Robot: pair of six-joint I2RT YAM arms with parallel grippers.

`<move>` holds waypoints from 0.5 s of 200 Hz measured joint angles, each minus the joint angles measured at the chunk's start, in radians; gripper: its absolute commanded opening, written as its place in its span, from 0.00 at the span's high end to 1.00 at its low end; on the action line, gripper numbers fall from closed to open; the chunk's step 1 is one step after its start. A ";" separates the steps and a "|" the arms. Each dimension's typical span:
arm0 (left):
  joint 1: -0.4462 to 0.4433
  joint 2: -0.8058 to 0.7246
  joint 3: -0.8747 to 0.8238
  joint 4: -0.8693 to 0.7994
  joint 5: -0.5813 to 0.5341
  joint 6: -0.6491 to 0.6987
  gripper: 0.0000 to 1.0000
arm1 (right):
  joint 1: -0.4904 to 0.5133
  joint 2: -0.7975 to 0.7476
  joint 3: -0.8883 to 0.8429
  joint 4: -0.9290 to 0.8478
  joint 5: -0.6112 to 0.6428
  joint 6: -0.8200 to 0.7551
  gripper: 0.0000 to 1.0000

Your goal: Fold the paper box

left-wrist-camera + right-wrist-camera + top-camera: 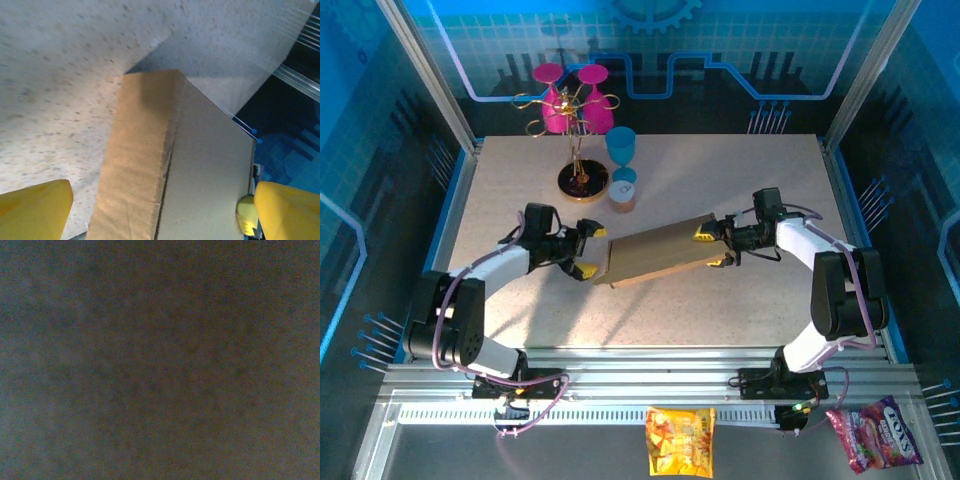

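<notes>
The paper box (655, 255), a shallow closed brown cardboard box, lies slantwise across the middle of the table. My left gripper (588, 250) is at its left end, open, with one yellow finger on each side of that end. In the left wrist view the box (200, 165) runs away from the camera between the two yellow fingers (40, 210), and bare table shows between the left finger and the cardboard. My right gripper (714, 247) is shut on the box's right end, a yellow finger on each side. The right wrist view is dark and blurred, too close to tell anything.
At the back of the table stand a gold rack (582, 150) with pink glasses (570, 105), a blue goblet (621, 145) and a small cup (623, 192). Snack packets (680, 440) (875, 432) lie on the grey surface in front of the rail. Metal frame posts bound the table's sides.
</notes>
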 measured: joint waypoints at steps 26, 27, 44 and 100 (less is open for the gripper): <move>-0.032 0.045 -0.059 0.156 0.023 -0.126 0.06 | -0.011 -0.004 -0.014 0.015 -0.008 0.042 0.71; -0.034 0.049 -0.063 0.164 0.024 -0.134 0.06 | -0.011 -0.004 -0.015 0.016 -0.009 0.043 0.71; -0.058 0.091 -0.096 0.247 0.028 -0.211 0.06 | -0.014 -0.005 -0.030 0.038 -0.019 0.075 0.71; -0.138 0.255 -0.127 0.638 0.018 -0.511 0.13 | -0.026 -0.005 -0.059 0.098 -0.038 0.131 0.70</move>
